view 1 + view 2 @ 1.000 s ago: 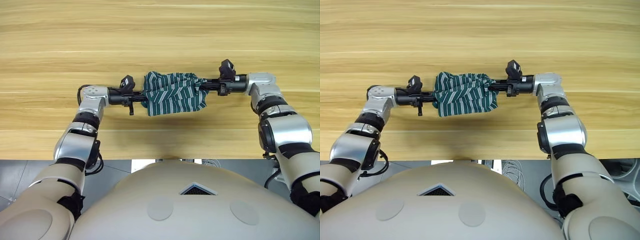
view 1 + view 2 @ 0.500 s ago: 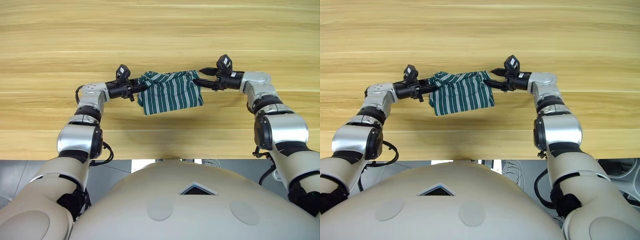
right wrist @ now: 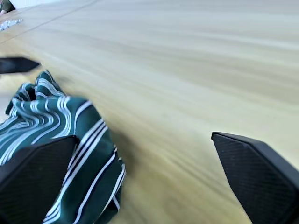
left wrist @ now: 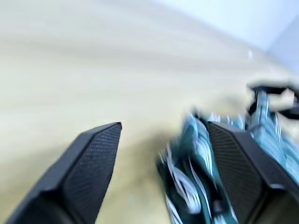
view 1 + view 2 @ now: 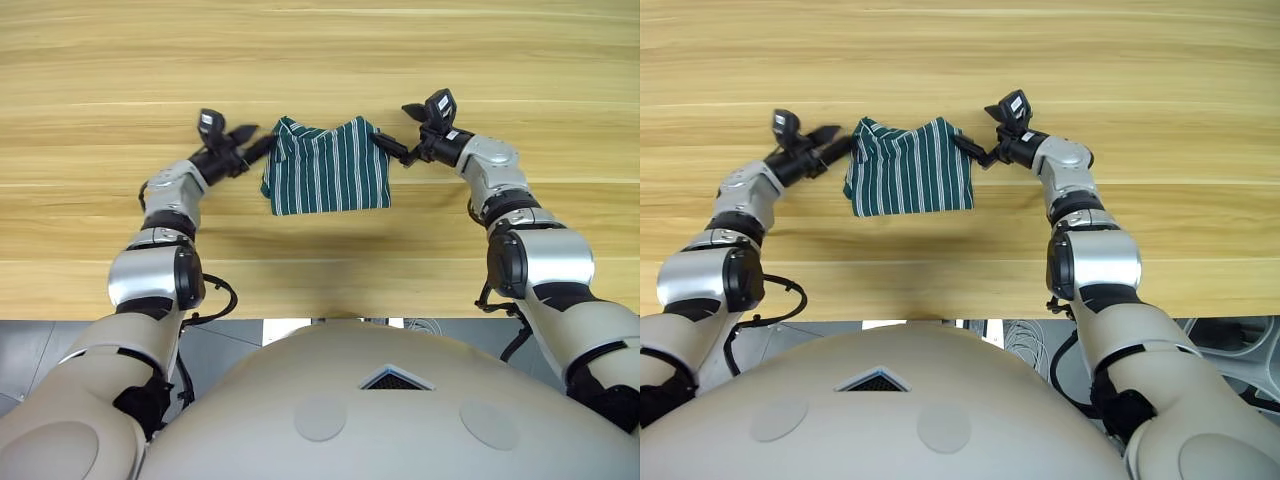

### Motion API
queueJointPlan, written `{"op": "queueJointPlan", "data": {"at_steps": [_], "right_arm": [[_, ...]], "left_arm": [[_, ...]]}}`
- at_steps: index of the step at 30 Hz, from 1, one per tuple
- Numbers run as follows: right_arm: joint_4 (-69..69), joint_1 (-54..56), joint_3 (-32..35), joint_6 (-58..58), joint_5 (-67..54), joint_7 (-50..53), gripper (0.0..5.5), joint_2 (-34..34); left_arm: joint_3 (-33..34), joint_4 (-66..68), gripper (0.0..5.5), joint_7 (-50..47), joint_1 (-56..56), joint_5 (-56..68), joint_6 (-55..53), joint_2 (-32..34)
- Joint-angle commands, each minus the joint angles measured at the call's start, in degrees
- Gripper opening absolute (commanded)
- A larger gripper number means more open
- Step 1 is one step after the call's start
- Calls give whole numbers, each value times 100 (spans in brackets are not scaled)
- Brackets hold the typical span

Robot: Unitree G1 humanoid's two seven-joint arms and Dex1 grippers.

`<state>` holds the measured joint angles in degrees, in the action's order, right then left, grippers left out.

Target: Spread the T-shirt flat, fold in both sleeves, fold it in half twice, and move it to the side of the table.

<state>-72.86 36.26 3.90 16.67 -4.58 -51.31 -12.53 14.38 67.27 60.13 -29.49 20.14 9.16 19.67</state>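
The green T-shirt with white stripes lies on the wooden table as a small folded bundle, roughly square. My left gripper is at its left top corner, open, with one finger against the cloth. On the opposite top corner my right gripper is also open, its lower finger touching the fabric. In the left wrist view the T-shirt bunches beside one finger of the left gripper. The right wrist view has the T-shirt beside one finger of the right gripper.
The table's front edge runs close to my body, with grey floor below it. Bare wood stretches beyond the shirt and to both sides of it.
Both arms carried the shirt farther from me across the table. Both grippers, shut on the shirt's upper corners a second ago, have opened and let go of it.
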Motion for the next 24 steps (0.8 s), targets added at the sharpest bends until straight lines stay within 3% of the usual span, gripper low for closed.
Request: {"op": "queueJointPlan", "data": {"at_steps": [1, 9, 12, 18, 24], "right_arm": [[314, -40, 149, 585, -140, -365, 539, -122], [1201, -545, -259, 2031, -354, -2535, 539, 61], [1198, -498, -586, 2178, -136, -2740, 539, 219], [365, -5, -1317, 1829, 920, -1416, 539, 592], [-230, 393, -1520, 841, 1439, -272, 539, 936]], "left_arm": [[428, -747, 328, 534, 390, 473, 99, 157], [598, -2117, 328, 428, 1097, 668, 751, -126], [503, -2366, 328, 184, 1182, 512, 1220, -307], [307, -2734, 328, -19, 1376, 459, 1559, -445], [192, -2961, 328, -85, 1528, 517, 1548, -472]]}}
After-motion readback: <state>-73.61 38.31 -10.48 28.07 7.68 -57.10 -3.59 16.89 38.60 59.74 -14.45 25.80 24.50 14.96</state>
